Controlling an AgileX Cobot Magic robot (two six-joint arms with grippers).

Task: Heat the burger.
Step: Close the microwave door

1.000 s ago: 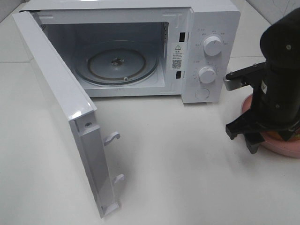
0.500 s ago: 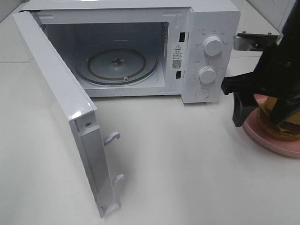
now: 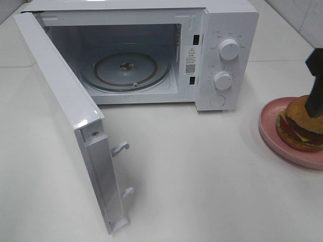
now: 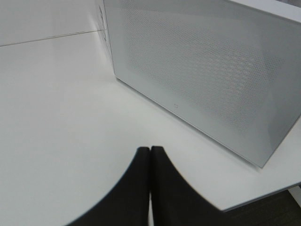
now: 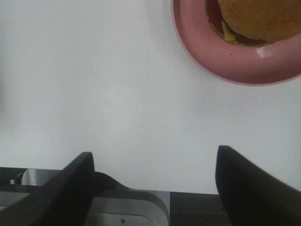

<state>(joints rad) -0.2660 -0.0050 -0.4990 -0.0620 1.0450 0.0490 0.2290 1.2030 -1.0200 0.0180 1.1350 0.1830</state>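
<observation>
The burger (image 3: 299,128) sits on a pink plate (image 3: 282,151) on the desk (image 3: 202,176), off to the dial side of the microwave (image 3: 222,50) and a little nearer the camera than its front face. The right gripper (image 5: 153,176) has its jaws spread wide with nothing between them; in its wrist view only bare desk lies under the gap, and the plate with the burger is off beyond one fingertip, so it is not lined up for a grasp. The right gripper is rising away from the burger and plate, and picking the burger up well likely means centring the open jaws over the bun and closing gently at the sides (stacked layers can slide apart if squeezed hard or off-centre). In the high view only a dark tip of that arm shows, overlapping the burger's far edge. The left gripper (image 4: 149,188) has its jaws pressed together, holding nothing, facing the microwave's open door. The microwave door (image 3: 65,111) stands fully open on the side away from the plate, and the glass turntable (image 3: 126,70) inside is bare. Between plate and cavity the desk looks unobstructed, though the control panel with two knobs (image 3: 229,49) juts between them and would have to be cleared.
</observation>
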